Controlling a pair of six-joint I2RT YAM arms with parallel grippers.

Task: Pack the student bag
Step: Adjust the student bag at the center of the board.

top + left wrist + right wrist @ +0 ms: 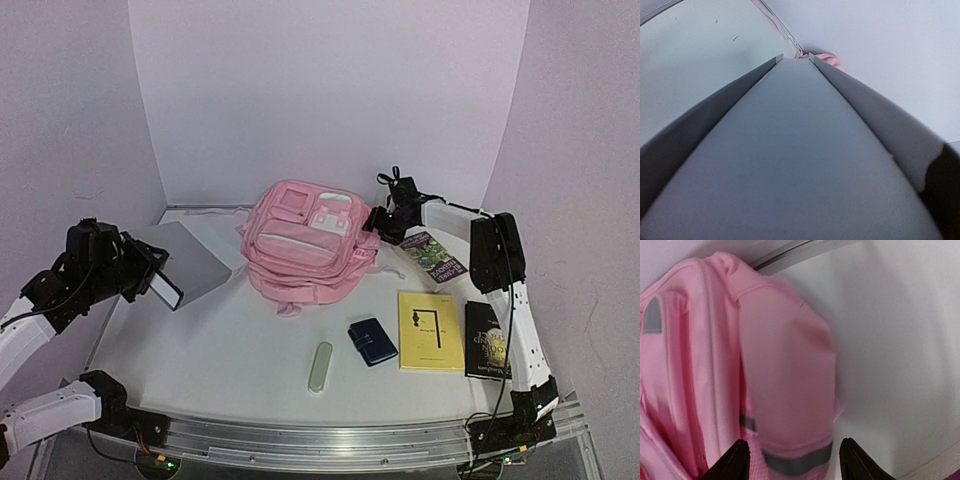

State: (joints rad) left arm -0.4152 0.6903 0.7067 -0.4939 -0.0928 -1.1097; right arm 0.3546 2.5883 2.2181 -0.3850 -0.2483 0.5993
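Observation:
The student bag (pixel 300 245), a big pink backpack, lies at the back middle of the table. My right gripper (pixel 382 222) is at its right side. In the right wrist view that gripper (pixel 795 462) is open, its black fingertips (pixel 737 460) straddling the bag's side pocket (pixel 790 390) with the grey band. My left gripper (pixel 152 268) is shut on the near end of a grey flat binder (pixel 190 262), which is left of the bag. The binder (pixel 790 160) fills the left wrist view and hides the fingers; a bit of the pink bag (pixel 831 60) shows beyond it.
A purple-green book (pixel 432 255) lies right of the bag under the right arm. Nearer the front lie a yellow book (pixel 430 330), a black book (pixel 485 340), a dark blue wallet (pixel 372 341) and a pale green pencil case (pixel 320 366). White walls enclose the table.

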